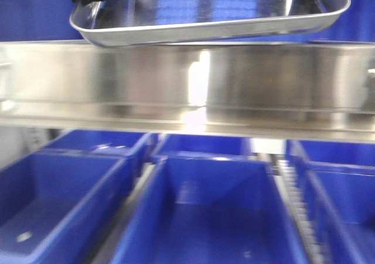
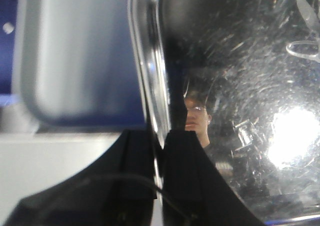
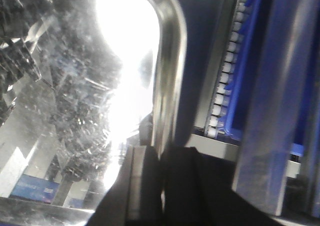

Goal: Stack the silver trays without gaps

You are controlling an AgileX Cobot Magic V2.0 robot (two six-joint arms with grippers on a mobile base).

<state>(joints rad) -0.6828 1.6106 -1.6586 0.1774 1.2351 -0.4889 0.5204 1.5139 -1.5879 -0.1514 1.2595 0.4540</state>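
Blue bins [image 1: 205, 217] lay under a steel band [image 1: 117, 82], silver tray [image 1: 205, 34] hung above, left tool [image 2: 159, 145] and right tool [image 3: 161, 158] pinched its rim.

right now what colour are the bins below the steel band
Blue; the bins show best in the exterior front-facing view.

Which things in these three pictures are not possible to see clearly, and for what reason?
Front view: top edge cuts off the silver tray and whatever holds it; the steel band hides what is behind it.
Left wrist view: the grey shape past the left claw is blurred; second tray or not, cannot tell.
Right wrist view: glare washes out the tray floor above the right claw.
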